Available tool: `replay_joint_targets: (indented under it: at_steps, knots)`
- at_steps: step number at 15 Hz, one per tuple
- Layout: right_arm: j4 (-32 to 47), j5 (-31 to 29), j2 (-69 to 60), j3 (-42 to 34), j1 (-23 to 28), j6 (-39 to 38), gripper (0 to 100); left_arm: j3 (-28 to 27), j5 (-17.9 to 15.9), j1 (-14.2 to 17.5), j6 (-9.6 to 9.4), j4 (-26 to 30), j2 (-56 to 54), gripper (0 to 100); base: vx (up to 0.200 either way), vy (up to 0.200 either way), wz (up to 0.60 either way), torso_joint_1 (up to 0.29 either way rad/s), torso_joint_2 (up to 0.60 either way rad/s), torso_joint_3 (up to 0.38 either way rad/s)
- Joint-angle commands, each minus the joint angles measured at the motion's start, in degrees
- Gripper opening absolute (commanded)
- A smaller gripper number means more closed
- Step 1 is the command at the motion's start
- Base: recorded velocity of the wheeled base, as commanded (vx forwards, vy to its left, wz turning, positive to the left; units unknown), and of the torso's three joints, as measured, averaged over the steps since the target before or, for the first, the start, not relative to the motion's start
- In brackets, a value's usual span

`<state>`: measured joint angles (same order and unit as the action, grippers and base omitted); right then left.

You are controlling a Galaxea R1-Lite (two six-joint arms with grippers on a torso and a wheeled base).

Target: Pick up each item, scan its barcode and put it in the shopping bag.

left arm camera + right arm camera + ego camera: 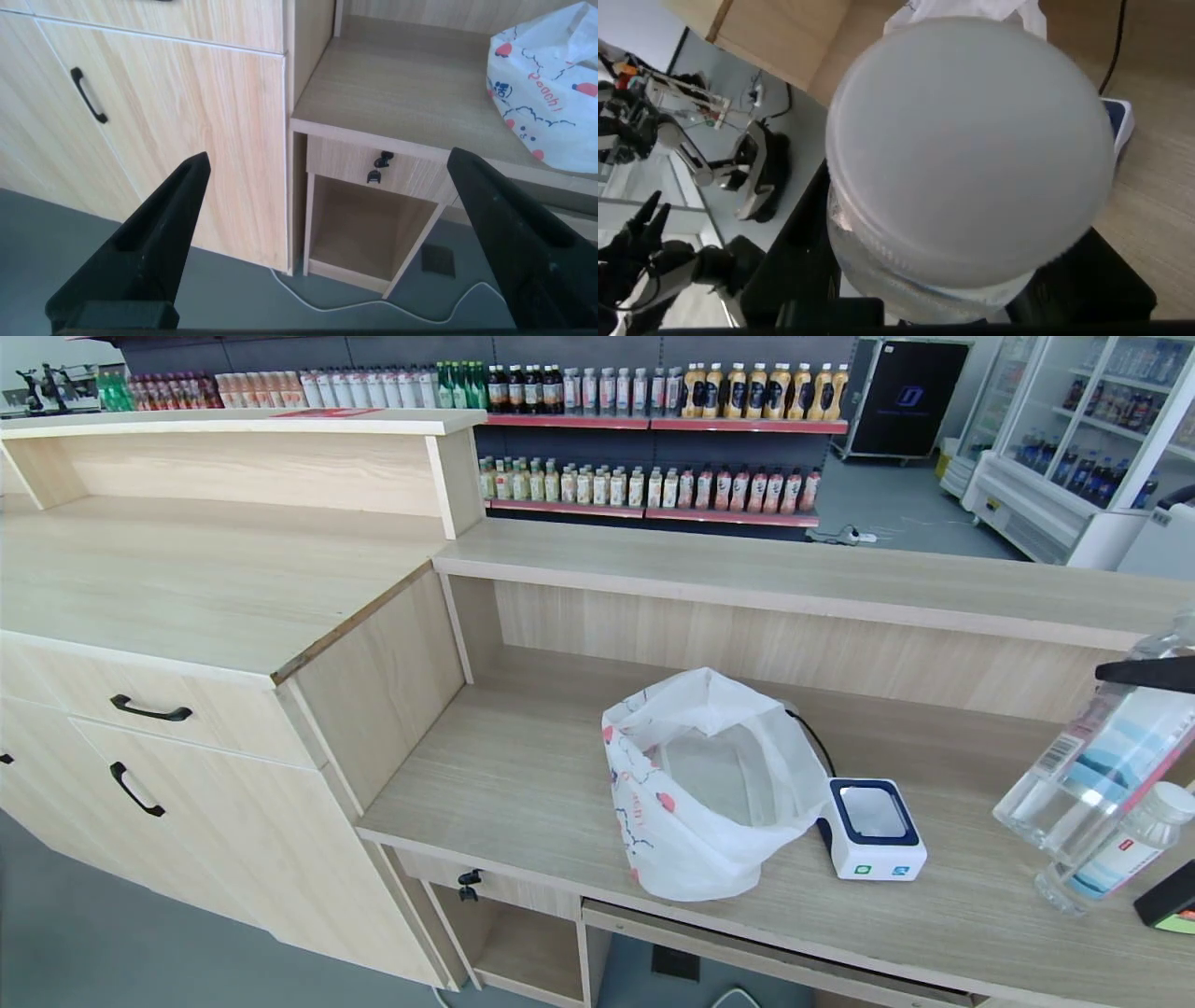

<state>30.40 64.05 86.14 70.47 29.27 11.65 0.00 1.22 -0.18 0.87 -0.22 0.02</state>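
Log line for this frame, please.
right gripper: shut on clear bottle, tilted, right of scanner | left gripper: open, low beside counter | shopping bag: open, left of scanner | second bottle: on counter

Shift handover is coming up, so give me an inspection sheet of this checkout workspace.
Surface: light wood counter.
Job's things: shopping bag open, scanner beside it; clear bottle tilted in the right gripper; second bottle on the counter near it.
Clutter: black device at the counter's corner.
Grippers: right gripper shut on clear bottle; left gripper open, low beside the cabinet.
Cables: black cable behind scanner; white cable on floor.
Surroundings: drink shelves, glass-door coolers.
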Motion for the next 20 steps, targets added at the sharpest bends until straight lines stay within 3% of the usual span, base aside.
replay_joint_targets:
  at_steps: [1,5,9,11,14,15,18,20]
  knots:
    - [-0.2,-0.9,1.0,1.9,-0.9,-4.9,0,0.0,0.0,0.0,0.01,0.0,0.0,100,0.000,0.000,0.00,0.000,0.00,0.000]
    - [-0.3,-1.1,1.9,3.9,-3.2,-9.6,0,0.0,0.0,0.0,0.01,0.0,0.0,100,0.000,0.000,0.00,0.000,0.00,0.000]
    - [-6.3,-15.1,4.1,4.8,-8.5,-12.4,0,0.0,0.0,0.0,0.01,0.0,0.0,100,0.000,0.000,0.00,0.000,0.00,0.000]
    - [-14.1,-22.3,4.5,4.3,-11.1,-12.1,0,0.0,0.0,0.0,0.01,0.0,0.0,100,0.000,0.000,0.00,0.000,0.00,0.000]
    - [-32.5,-23.8,5.7,0.7,-14.6,-11.2,0,0.0,0.0,0.0,0.01,0.0,0.0,100,0.000,0.000,0.00,0.000,0.00,0.000]
    - [-36.1,-26.5,5.8,-2.0,-15.3,-7.6,0,0.0,0.0,0.0,0.01,0.0,0.0,100,0.000,0.000,0.00,0.000,0.00,0.000]
    - [-37.0,-34.7,5.2,-6.8,-15.6,7.3,0,0.0,0.0,0.0,0.01,0.0,0.0,100,0.000,0.000,0.00,0.000,0.00,0.000]
    - [-37.6,-34.9,5.0,-7.9,-15.9,10.1,0,0.0,0.0,0.0,0.01,0.0,0.0,100,0.000,0.000,0.00,0.000,0.00,0.000]
